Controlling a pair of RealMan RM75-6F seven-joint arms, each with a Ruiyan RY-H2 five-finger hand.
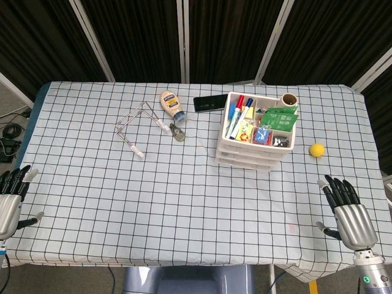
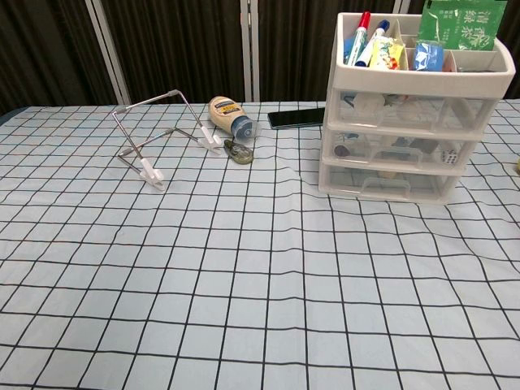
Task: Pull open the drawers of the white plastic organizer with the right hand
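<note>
The white plastic organizer (image 1: 254,147) (image 2: 406,138) stands right of the table's middle, its top tray full of markers and packets. Its stacked translucent drawers (image 2: 390,187) face the near edge and all sit pushed in. My right hand (image 1: 349,215) hovers at the near right corner with fingers spread and nothing in it, well short of the organizer. My left hand (image 1: 11,197) hovers at the near left edge, also spread and holding nothing. Neither hand shows in the chest view.
A yellow ball (image 1: 316,150) lies right of the organizer. Behind and left of it are a black phone (image 1: 210,102), a lying sauce bottle (image 1: 172,106) (image 2: 231,119), a small keyring (image 1: 177,132) and a bent wire stand (image 1: 138,125) (image 2: 154,134). A checked cloth (image 1: 153,196) covers the table.
</note>
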